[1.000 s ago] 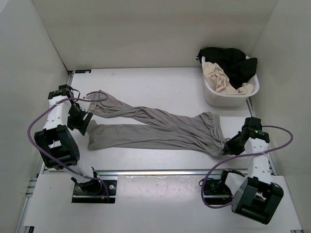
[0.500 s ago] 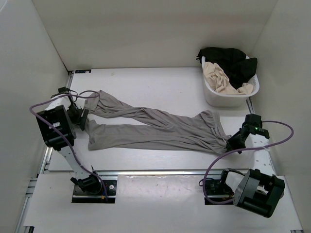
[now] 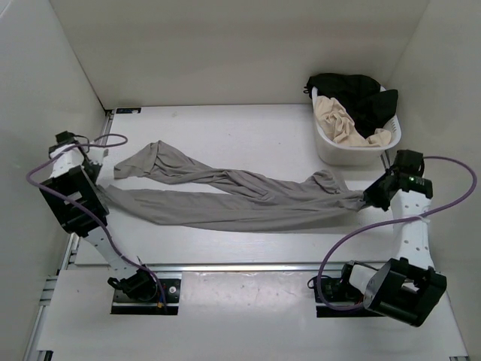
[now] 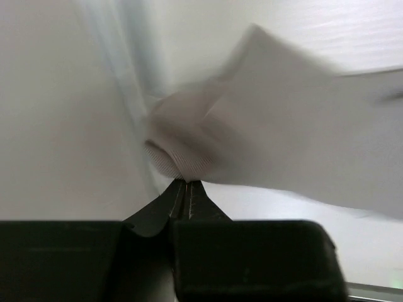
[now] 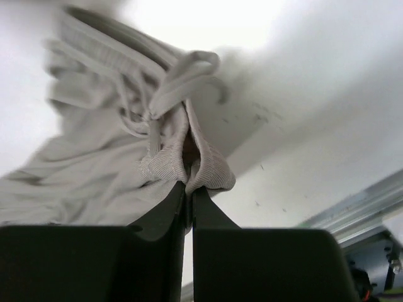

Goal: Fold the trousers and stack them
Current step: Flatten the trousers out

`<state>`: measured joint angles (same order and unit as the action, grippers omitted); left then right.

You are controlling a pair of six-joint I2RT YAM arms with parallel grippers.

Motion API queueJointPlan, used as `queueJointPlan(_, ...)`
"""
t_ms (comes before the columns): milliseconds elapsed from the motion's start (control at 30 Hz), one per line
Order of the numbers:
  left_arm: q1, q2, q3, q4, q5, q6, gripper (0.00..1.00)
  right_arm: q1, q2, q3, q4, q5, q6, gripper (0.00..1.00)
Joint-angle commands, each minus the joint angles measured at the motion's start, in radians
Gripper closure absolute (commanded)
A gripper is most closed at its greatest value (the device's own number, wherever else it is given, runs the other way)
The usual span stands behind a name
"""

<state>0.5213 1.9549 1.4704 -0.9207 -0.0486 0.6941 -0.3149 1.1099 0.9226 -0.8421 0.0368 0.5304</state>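
Observation:
The grey trousers (image 3: 240, 199) lie stretched left to right across the table. My left gripper (image 3: 100, 183) at the far left is shut on the ribbed cuff (image 4: 182, 157) of the near leg, pinched at the jaw tips (image 4: 187, 182). The far leg's end (image 3: 128, 167) lies loose just behind it. My right gripper (image 3: 370, 200) at the right is shut on the ribbed waistband (image 5: 157, 163), which bunches around the jaw tips (image 5: 187, 185). The drawstring (image 5: 182, 75) loops just beyond them.
A white basket (image 3: 334, 154) stands at the back right, holding a beige garment (image 3: 340, 120) and a black garment (image 3: 361, 94). White walls close in the left, back and right sides. A metal rail (image 3: 240, 265) runs along the table's near edge.
My left gripper has shut on the near leg's cuff and drawn it left. The right gripper moved right and back with the waistband, so the trousers are now pulled long.

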Motion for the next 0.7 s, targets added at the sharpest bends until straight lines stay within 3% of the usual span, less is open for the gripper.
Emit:
queueJointPlan(0, 0.069, -0.091, 0.068, -0.046, -0.109, 0.120, 0.86, -0.007, 0.022, 0.167, -0.009, 0.038, -0.043, 1.00)
queueJointPlan(133, 0.069, -0.054, 0.079, -0.081, -0.123, 0.131, 0.86, -0.007, 0.053, 0.188, -0.018, 0.017, -0.043, 1.00)
queueJointPlan(267, 0.069, -0.044, 0.088, -0.121, -0.123, 0.111, 0.86, -0.016, 0.039, 0.064, -0.018, 0.008, -0.023, 1.00)
queueJointPlan(533, 0.069, -0.099, -0.040, -0.155, -0.169, 0.122, 0.85, -0.059, -0.018, -0.151, -0.009, 0.040, -0.004, 1.00)
queueJointPlan(633, 0.078, -0.166, -0.160, -0.167, -0.240, 0.133, 0.77, -0.059, -0.018, -0.176, -0.009, 0.049, -0.004, 1.00)
queueJointPlan(667, 0.092, -0.177, -0.212, -0.167, -0.253, 0.142, 0.60, -0.059, -0.018, -0.176, -0.009, 0.049, -0.013, 1.00)
